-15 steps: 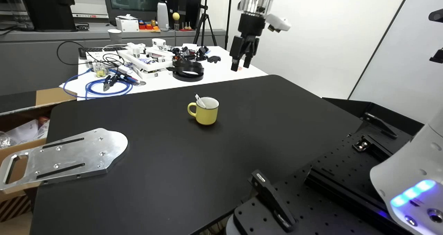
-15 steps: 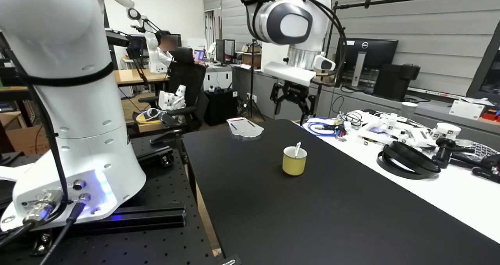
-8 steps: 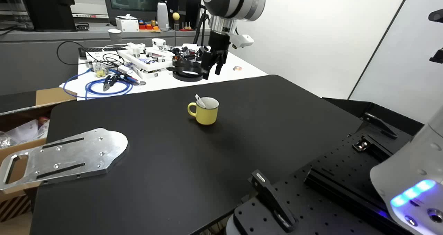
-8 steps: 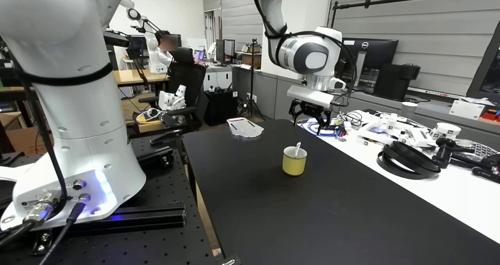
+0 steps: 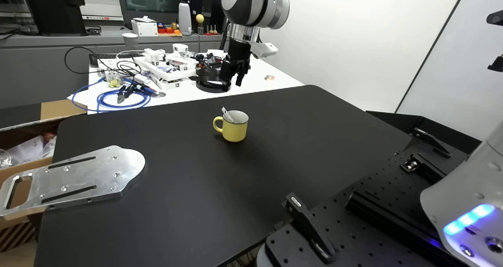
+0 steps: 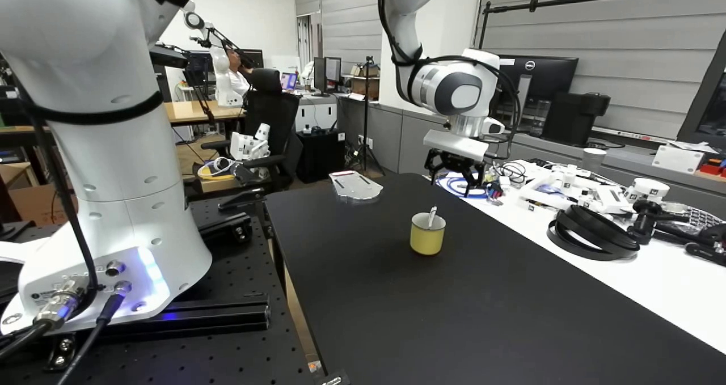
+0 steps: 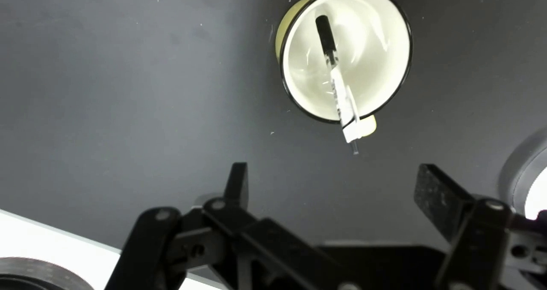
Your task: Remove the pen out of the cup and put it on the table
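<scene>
- White with a black end, the pen (image 7: pixel 337 83) leaned inside the cup (image 5: pixel 234 132), its pale end poking over the rim beside the handle (image 7: pixel 368 126).
- Yellow outside and pale inside, the cup stood upright on the black table (image 5: pixel 177 204).
- The claw (image 7: pixel 335 179) hung above the table, apart from cup and pen, its jaws spread wide.
- A metal plate (image 5: pixel 90 168) lay at the table's edge, partly overhanging it.
- On the white table (image 5: pixel 281 82) beyond, pliers (image 5: pixel 125 92) and a black band (image 6: pixel 606 229) lay near white parts (image 5: pixel 167 75).
</scene>
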Robot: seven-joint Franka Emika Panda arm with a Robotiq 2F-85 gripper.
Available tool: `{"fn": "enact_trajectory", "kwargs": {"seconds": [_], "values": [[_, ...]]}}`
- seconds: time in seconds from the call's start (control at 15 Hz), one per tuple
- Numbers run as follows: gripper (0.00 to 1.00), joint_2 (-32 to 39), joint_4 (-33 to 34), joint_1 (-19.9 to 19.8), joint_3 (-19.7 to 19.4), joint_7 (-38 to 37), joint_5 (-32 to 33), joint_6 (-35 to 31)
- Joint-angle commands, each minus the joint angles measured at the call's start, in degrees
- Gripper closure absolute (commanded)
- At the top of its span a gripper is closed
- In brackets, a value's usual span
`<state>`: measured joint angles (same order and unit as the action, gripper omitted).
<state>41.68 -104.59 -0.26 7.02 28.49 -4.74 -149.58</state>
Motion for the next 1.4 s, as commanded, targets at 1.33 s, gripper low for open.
{"fn": "enact_trajectory", "kwargs": {"seconds": [1.33], "values": [[0.0,1.0,3.8,2.3,-1.3,-8.8,7.8,3.8]]}}
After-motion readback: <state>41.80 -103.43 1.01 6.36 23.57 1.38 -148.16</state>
